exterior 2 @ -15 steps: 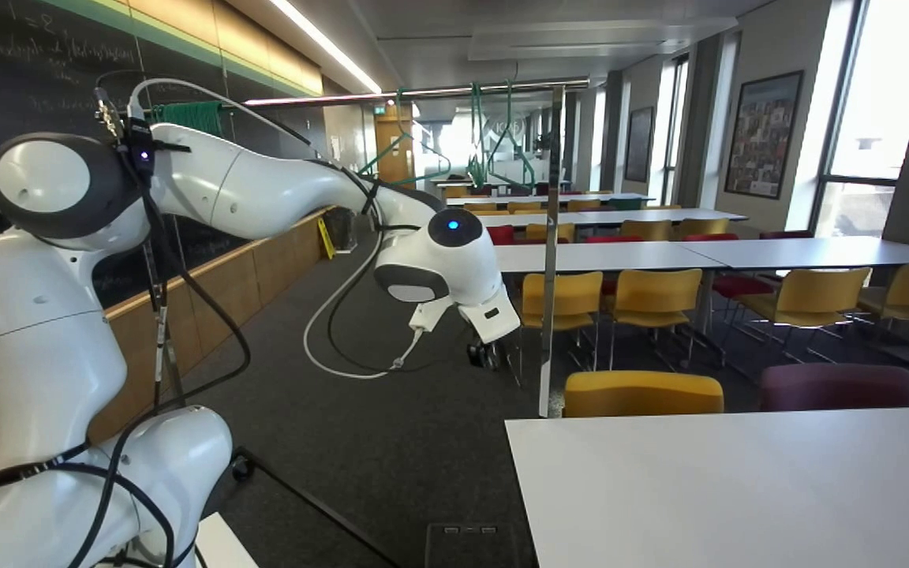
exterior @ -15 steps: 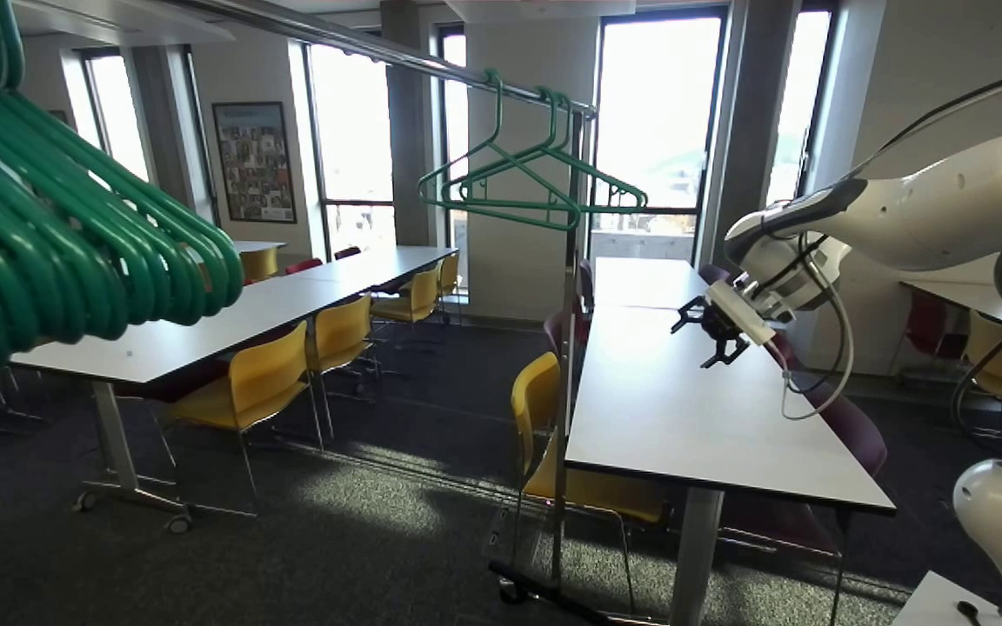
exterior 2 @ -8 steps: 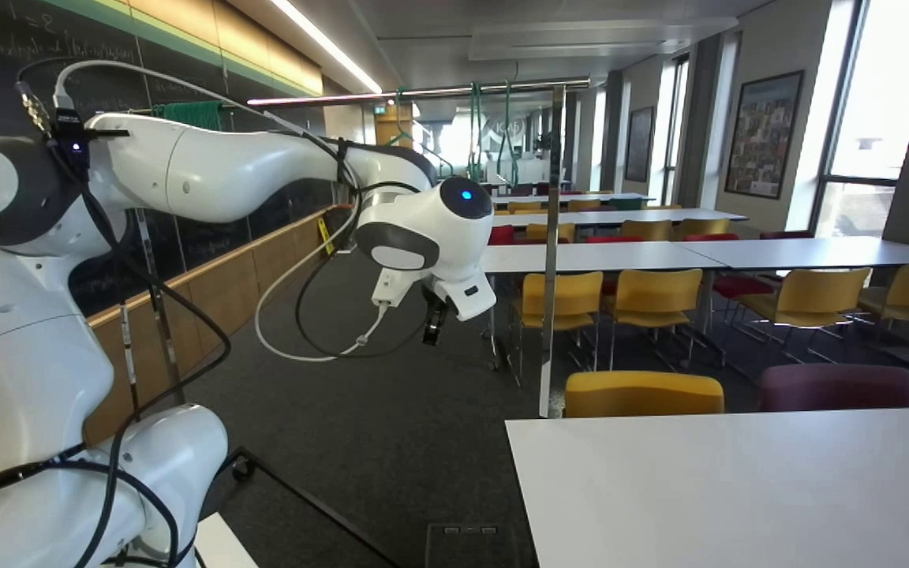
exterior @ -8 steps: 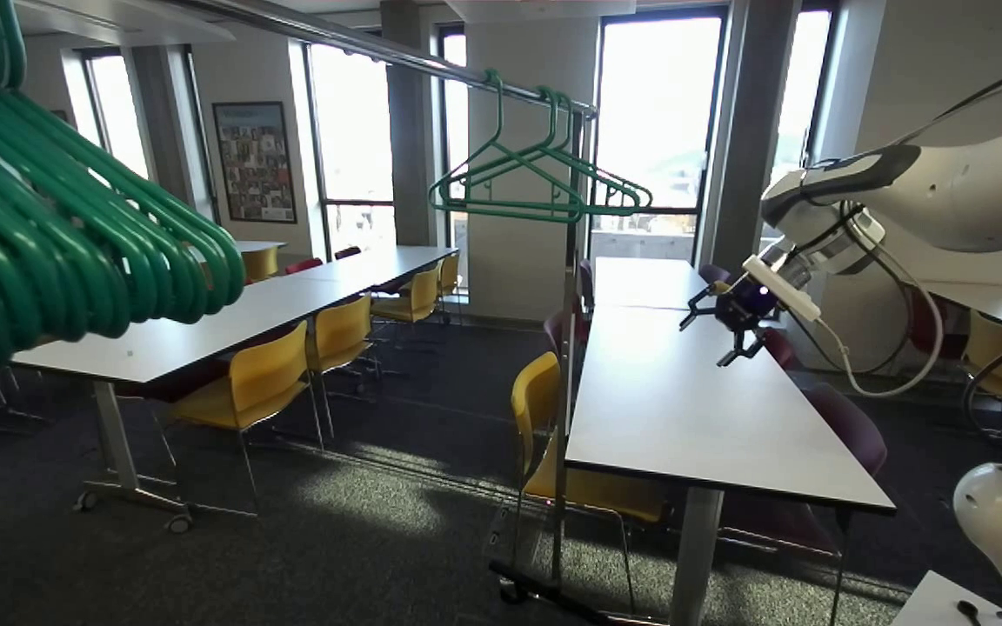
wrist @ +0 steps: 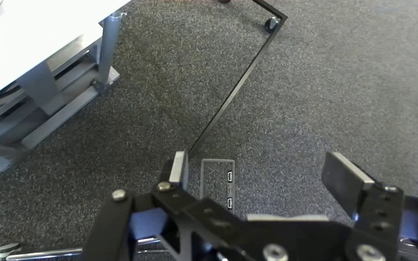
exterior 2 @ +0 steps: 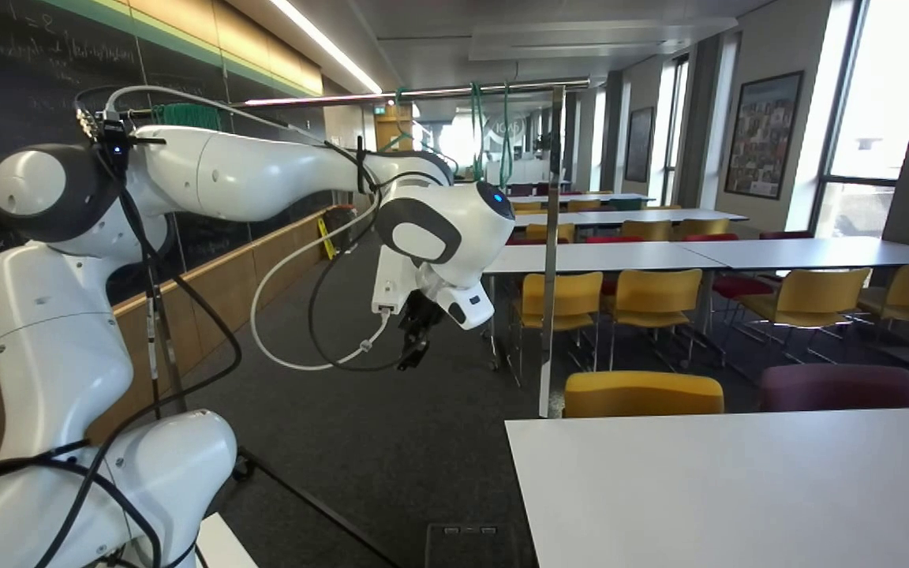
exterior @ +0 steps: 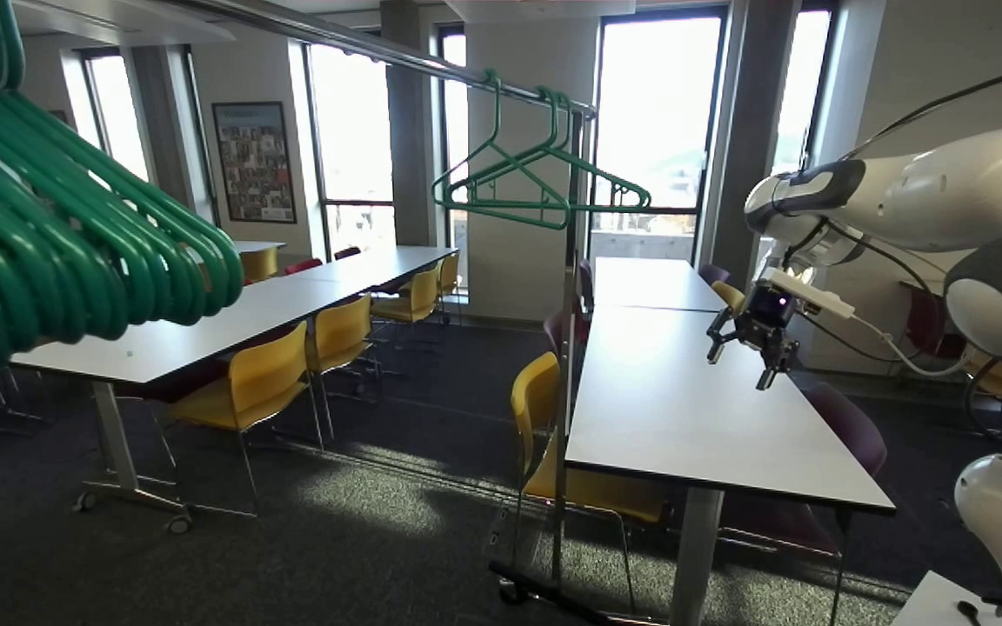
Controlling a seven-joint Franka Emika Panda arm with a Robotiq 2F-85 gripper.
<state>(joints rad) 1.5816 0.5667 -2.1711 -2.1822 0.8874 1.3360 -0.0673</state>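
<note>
The hand (wrist: 261,168) is up in midair over the carpet (wrist: 278,108), jaws spread super wide and holding zip. Wrist view's got a floor box (wrist: 217,183) and a dark bar (wrist: 232,92) with a caster (wrist: 272,24) way down below, and the green hangers (exterior: 75,217) are up on the metal rail (exterior 2: 431,92) in both exterior views, not touching the hand.

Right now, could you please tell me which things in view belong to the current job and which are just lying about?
Probably the job's:
hand, open and empty
clothes rack, near the hand
green hangers hanging from it

Just about the room:
yellow chairs
white tables
framed poster
blackboard
</note>
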